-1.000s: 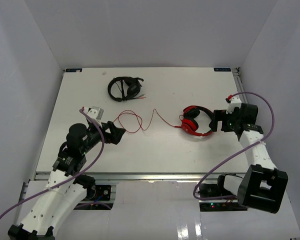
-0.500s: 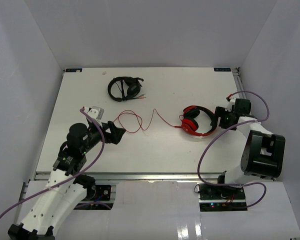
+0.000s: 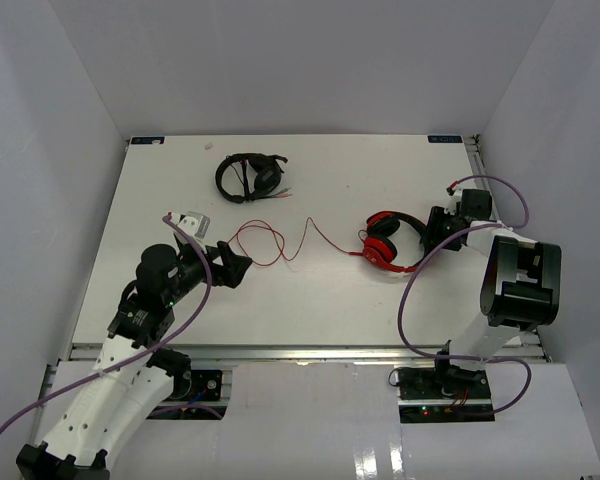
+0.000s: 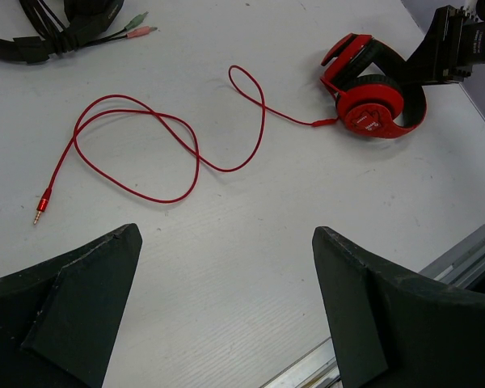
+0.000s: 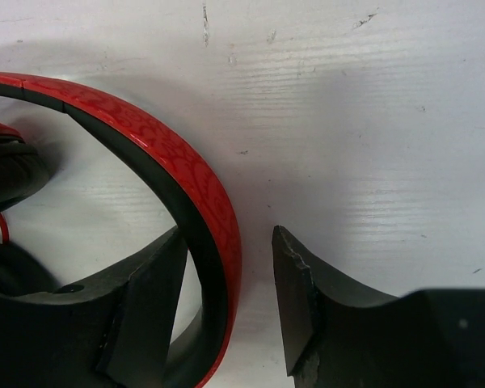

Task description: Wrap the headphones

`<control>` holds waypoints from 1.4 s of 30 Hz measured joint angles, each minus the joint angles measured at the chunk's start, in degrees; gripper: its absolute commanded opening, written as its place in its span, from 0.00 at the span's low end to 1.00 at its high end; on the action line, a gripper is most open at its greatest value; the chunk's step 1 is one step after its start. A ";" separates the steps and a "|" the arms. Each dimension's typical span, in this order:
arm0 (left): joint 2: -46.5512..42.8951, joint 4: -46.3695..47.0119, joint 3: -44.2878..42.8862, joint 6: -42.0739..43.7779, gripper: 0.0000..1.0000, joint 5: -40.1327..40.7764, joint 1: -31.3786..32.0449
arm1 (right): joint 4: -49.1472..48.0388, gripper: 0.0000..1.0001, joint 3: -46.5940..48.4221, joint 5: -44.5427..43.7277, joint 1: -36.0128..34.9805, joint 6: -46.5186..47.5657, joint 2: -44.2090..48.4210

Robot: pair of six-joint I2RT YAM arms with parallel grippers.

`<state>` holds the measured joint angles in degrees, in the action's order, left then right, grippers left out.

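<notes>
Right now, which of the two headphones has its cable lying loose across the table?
The red headphones on the right: their thin red cable trails away in open loops. The black headphones farther back have theirs bundled.

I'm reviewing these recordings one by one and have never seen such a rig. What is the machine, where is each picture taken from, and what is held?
Two robot arms are bolted at the near edge of a white table. The wide picture looks down from above and behind them; the other two come from a camera on each wrist. On the table lie red headphones with a long red cable, and black headphones farther back. The left gripper is open and empty near the cable's free end. The right gripper straddles the red headband, with a gap on one side, so nothing is gripped yet.
</notes>
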<state>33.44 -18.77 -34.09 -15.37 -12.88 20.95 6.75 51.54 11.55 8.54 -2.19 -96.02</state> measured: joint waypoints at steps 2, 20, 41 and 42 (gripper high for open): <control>-0.02 0.02 0.00 0.06 0.98 -0.02 0.00 | -0.36 0.48 -0.17 -0.13 -0.05 -0.24 -0.02; -0.33 2.51 1.44 -0.78 0.98 -2.99 0.00 | -1.84 0.10 -4.51 -0.14 -0.09 0.04 3.09; 7.20 7.21 2.84 0.20 0.89 -19.13 10.24 | 10.96 0.08 -12.13 26.94 -0.91 27.34 42.47; 8.52 7.17 2.62 0.88 0.89 -18.05 12.15 | 11.67 0.08 -12.06 27.96 -1.00 28.53 42.98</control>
<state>41.97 -11.60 -31.47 -14.49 -30.94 33.10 18.43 39.48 39.51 7.54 26.34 -53.04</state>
